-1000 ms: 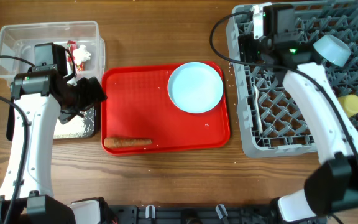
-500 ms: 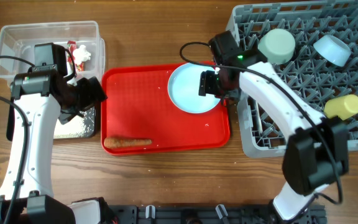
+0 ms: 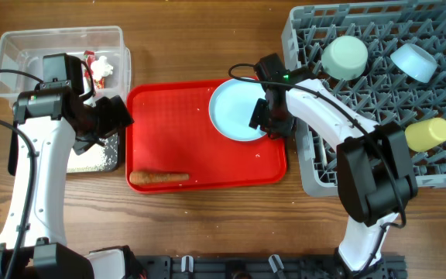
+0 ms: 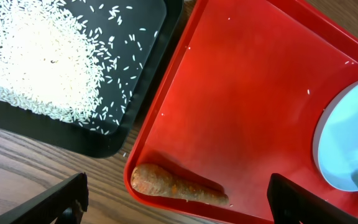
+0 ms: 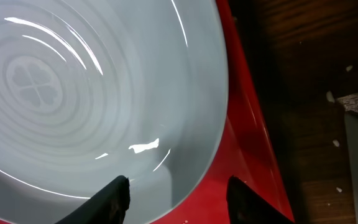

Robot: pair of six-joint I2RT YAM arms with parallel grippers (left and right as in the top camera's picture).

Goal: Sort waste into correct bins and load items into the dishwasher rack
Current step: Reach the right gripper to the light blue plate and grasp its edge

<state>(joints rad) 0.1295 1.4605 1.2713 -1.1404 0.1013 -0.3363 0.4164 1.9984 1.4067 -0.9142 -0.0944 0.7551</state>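
The pale-blue plate (image 3: 238, 107) lies at the back right of the red tray (image 3: 200, 147). My right gripper (image 3: 264, 121) is open, low over the plate's right rim (image 5: 92, 93), one finger over the plate and one over the tray (image 5: 257, 168). My left gripper (image 3: 113, 115) is open and empty above the edge between the black tray (image 3: 114, 159) with rice (image 4: 36, 68) and the red tray. The orange-brown food stick (image 3: 159, 177) lies at the tray's front left, between my left fingers in the left wrist view (image 4: 176, 185). The wrapper (image 3: 93, 65) and tissue (image 3: 106, 67) lie in the clear tub (image 3: 29, 46).
The grey rack (image 3: 362, 167) stands at the right and holds a mint bowl (image 3: 345, 56), a pale-blue bowl (image 3: 413, 61) and the yellow cup (image 3: 428, 132). A few rice grains lie on the red tray and on the wood beside the rack.
My right gripper has moved from the rack's back left corner, where the mint bowl now shows, left and down to the plate's right rim. The left arm has not moved.
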